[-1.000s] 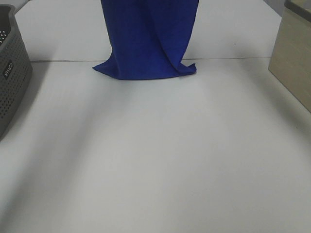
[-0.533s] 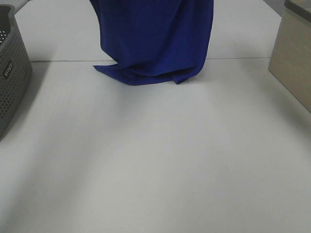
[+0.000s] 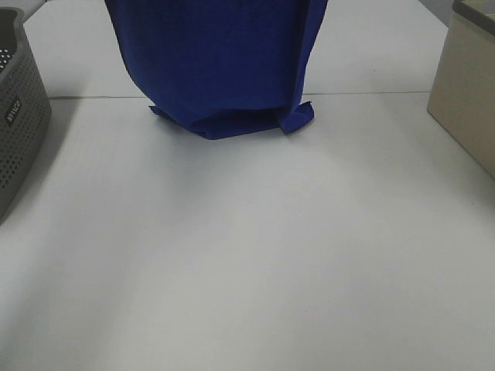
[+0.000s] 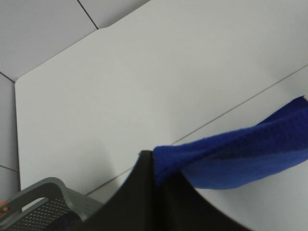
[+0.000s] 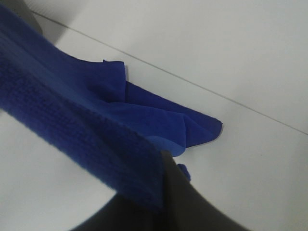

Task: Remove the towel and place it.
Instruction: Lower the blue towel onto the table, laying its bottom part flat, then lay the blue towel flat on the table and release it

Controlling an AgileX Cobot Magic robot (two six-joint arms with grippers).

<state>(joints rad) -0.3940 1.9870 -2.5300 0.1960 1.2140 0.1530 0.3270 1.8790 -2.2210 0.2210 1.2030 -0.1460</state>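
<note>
Towel hangs from raised left gripper and right gripper, hem touching table.

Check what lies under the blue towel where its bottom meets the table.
Only the white table shows beneath the towel, whose lower edge is folded onto it. The patch under those folds and the strip behind the hanging cloth are covered, so anything there cannot be seen.
</note>
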